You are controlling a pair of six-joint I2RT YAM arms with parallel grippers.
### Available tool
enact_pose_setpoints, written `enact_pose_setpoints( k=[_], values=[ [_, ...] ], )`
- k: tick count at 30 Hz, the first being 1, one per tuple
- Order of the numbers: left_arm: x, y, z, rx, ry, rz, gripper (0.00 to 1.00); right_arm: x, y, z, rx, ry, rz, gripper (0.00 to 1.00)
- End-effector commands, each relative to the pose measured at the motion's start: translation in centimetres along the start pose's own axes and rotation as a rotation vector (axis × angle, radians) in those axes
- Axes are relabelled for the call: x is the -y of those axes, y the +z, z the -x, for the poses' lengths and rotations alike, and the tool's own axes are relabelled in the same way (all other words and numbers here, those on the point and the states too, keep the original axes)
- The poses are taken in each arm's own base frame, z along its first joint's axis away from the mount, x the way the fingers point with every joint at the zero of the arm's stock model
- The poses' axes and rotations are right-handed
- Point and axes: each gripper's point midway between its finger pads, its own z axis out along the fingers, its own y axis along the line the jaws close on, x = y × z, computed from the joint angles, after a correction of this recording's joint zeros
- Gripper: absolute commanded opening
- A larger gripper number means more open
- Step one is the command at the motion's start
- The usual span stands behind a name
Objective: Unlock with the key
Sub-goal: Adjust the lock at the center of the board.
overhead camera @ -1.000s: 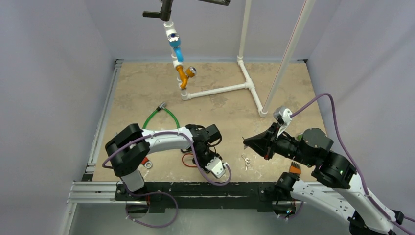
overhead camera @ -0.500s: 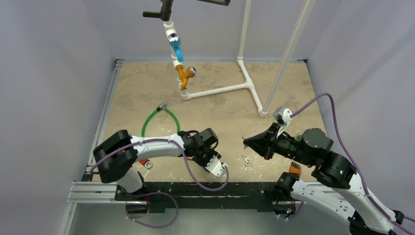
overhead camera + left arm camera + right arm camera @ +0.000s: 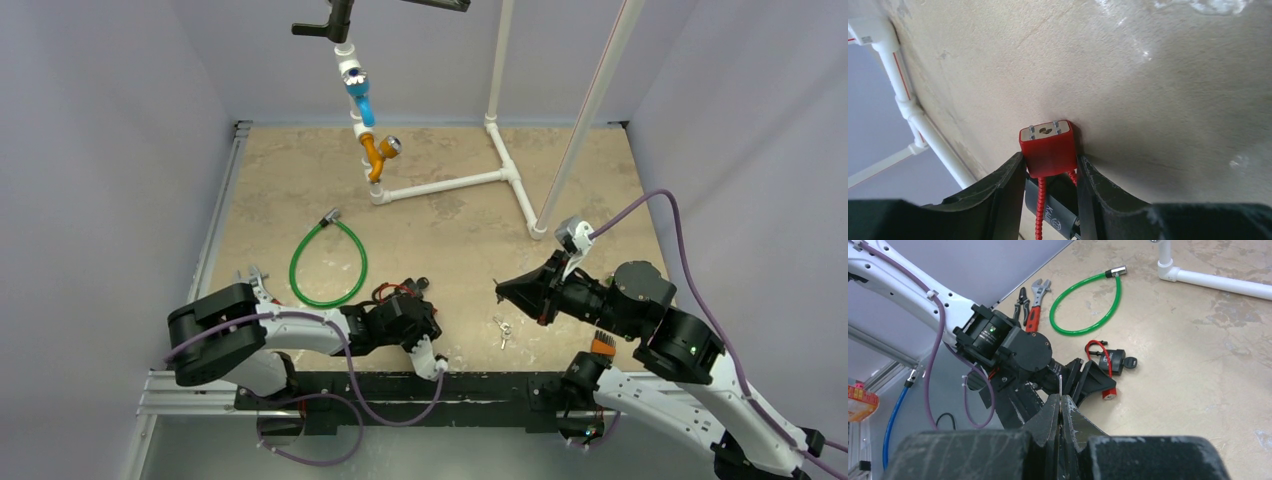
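Left gripper (image 3: pixel 1050 162) clamps the red lock (image 3: pixel 1048 142), keyhole outward; right gripper (image 3: pixel 1060 402), pinching the key (image 3: pixel 1060 383), must next align and insert it.

The top camera sits high above the near edge of the tabletop (image 3: pixel 460 230), looking down and forward over all of it. The left wrist camera sits right up against the red lock (image 3: pixel 1049 147), facing past it to the white pipe frame (image 3: pixel 908 107). The right wrist camera sees that lock from farther off, the left arm (image 3: pixel 903 280) behind it.
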Motion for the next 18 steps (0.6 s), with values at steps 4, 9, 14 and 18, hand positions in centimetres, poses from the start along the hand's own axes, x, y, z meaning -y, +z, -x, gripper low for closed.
enact_pose_setpoints(
  k=[4, 9, 14, 18],
  values=[
    [0.0, 1.1, -1.7, -0.099, -0.011, 0.017, 0.0, 0.3, 0.3, 0.7, 0.035, 0.014, -0.022, 0.0],
    [0.9, 0.7, -1.1, -0.083, -0.157, -0.065, 0.16, 0.4, 0.1, 0.7, 0.031, 0.01, -0.027, 0.0],
    [1.4, -1.1, 1.3, 0.024, -0.43, -0.283, 0.21, 0.4, 0.0, 0.7, 0.035, 0.008, -0.026, 0.0],
    [0.8, -2.5, 2.3, 0.087, -0.611, -0.425, 0.3, 0.5, -0.1, 0.6, 0.037, 0.006, -0.028, 0.0]
  ],
)
